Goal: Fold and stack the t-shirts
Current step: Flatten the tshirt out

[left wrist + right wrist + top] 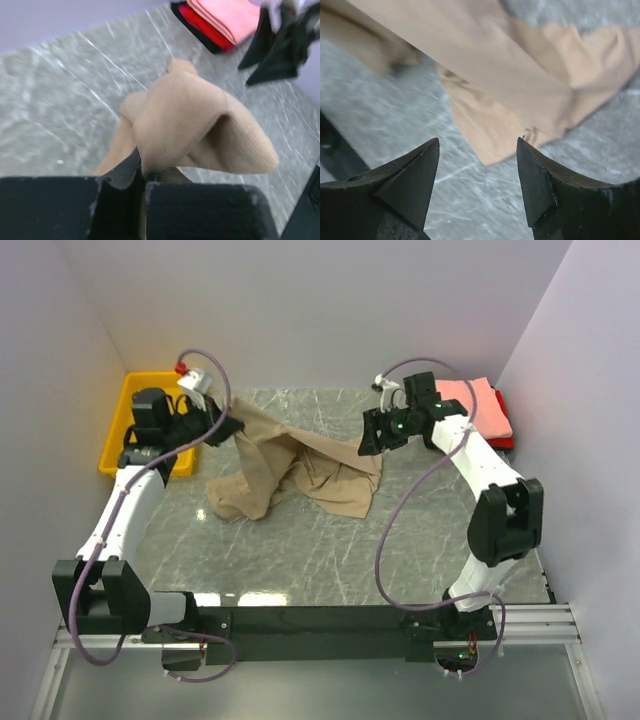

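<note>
- The left gripper (232, 427) is clamped tight on a bunched fold of the tan t-shirt (300, 470); in the left wrist view the cloth rises out of the closed jaws and swells just ahead of them as a rounded, ribbed lump
- From that grip the tan t-shirt is lifted at the left gripper's end and slopes down and away from it toward the right gripper (372, 440); the rest lies crumpled on the marble table (300, 570), with one loose part trailing below the left gripper and nearer the arm bases
- The right gripper's jaws stand well apart with nothing between them; in its wrist view grey marble shows in the gap, and a corner of the tan cloth lies just ahead of the jaw tips; whether the right-hand tip touches the hem cannot be told
- In the overhead view the right gripper sits just beside the far right corner of the tan t-shirt, facing the left gripper across the cloth
- Behind the right gripper, on its outer side near the wall, the salmon pink t-shirt (478, 405) lies folded on top of the red t-shirt (503, 443); a red edge and a black edge show beneath it; both are well apart from the tan one
- Behind the left gripper, on its outer side on the table's far left corner, stands the yellow bin (122, 415)
</note>
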Available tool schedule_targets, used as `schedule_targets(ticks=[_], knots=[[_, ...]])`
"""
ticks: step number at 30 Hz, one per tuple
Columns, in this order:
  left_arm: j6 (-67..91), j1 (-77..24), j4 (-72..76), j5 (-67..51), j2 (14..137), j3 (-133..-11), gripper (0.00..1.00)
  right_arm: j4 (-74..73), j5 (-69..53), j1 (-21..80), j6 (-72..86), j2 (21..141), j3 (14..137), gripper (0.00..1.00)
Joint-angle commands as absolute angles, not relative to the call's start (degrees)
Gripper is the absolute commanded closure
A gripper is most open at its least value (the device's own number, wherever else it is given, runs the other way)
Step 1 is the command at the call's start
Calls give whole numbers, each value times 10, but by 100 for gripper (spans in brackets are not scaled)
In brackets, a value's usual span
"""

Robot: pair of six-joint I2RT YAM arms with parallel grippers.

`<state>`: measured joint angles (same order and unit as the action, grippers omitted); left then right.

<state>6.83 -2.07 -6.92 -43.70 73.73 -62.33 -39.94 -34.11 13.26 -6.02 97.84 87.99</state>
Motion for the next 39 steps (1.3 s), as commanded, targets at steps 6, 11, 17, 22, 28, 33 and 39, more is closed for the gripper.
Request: schedule_targets(ticks=[6,11,17,22,28,33,39], knots=[[81,72,-89,-469,816,-687,99,-402,-247,163,-95,1095,891,35],[73,104,-91,-465,854,-736,99,-374,-234,178,-73,1085,843,35],[55,131,-110,-490,895,-789,99,-323,-178,178,-62,1063,826,33],[54,132,-114,-515,909,-802,99,-274,-73,207,-126,1085,869,32],[53,133,-116,-512,920,-821,99,-265,-108,236,-199,1091,897,29],[54,138,-117,-511,935,-852,99,-262,-119,271,-255,1071,858,29],[58,142,-124,-519,948,-881,99,-166,15,306,-292,1095,811,27]])
